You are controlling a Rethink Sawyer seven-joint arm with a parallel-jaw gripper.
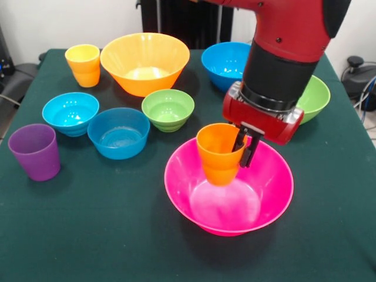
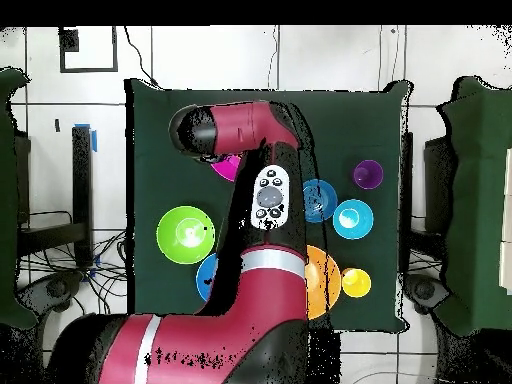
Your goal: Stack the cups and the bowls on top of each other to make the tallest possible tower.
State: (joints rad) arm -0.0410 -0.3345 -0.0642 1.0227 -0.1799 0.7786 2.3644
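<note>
Dark green tabletop (image 1: 88,235): near strip bare and open; far half crowded. Tool (image 1: 245,147) clamps the orange cup (image 1: 218,154) by its rim, one finger inside, one outside, cup upright within the large pink bowl (image 1: 229,187), bottom seemingly just above the bowl floor. Purple cup (image 1: 35,151) stands near the left edge; yellow cup (image 1: 83,64) at the far left. Glossy plastic throughout. No legible writing.
</note>
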